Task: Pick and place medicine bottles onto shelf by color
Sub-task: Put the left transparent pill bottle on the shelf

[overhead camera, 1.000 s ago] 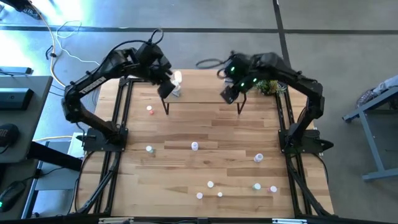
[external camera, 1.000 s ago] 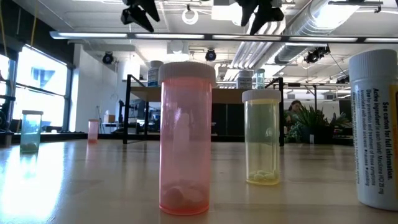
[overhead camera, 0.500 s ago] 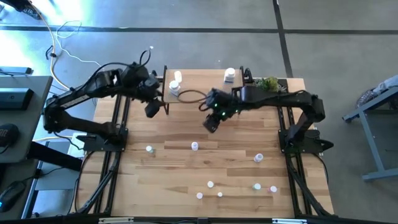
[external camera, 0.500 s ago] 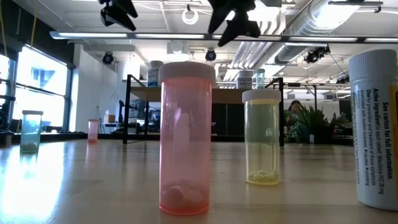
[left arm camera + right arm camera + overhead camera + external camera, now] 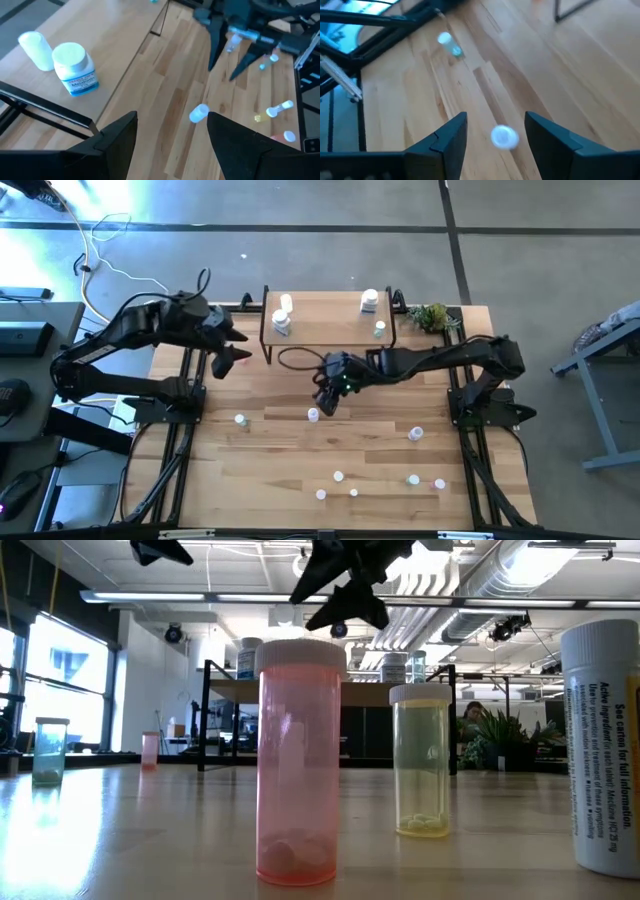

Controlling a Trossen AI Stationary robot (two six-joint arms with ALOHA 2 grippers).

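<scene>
The light-wood shelf (image 5: pixel 330 320) stands at the table's far middle with three white bottles and a small teal one on it, two at its left end (image 5: pixel 72 67) and two at its right end (image 5: pixel 369 301). More bottles stand scattered on the tabletop. My right gripper (image 5: pixel 322 402) is open and hovers just above and beside a white-capped bottle (image 5: pixel 313 415), which shows between its fingers in the right wrist view (image 5: pixel 504 136). My left gripper (image 5: pixel 230 358) is open and empty, left of the shelf's left legs; its own view (image 5: pixel 172 120) looks across at the shelf and the other arm.
Loose bottles stand at the left (image 5: pixel 240 420), right (image 5: pixel 416 434) and near the front edge (image 5: pixel 338 476). In the low view a pink bottle (image 5: pixel 297 760), a yellow one (image 5: pixel 423 760) and a large white one (image 5: pixel 605 740) stand close. A green plant sprig (image 5: pixel 432 315) lies at the far right.
My left gripper has drawn back from the shelf's left end toward the table's left edge. My right gripper has swept from the shelf's right end toward the left and the near edge, coming down over the white-capped bottle in the table's middle.
</scene>
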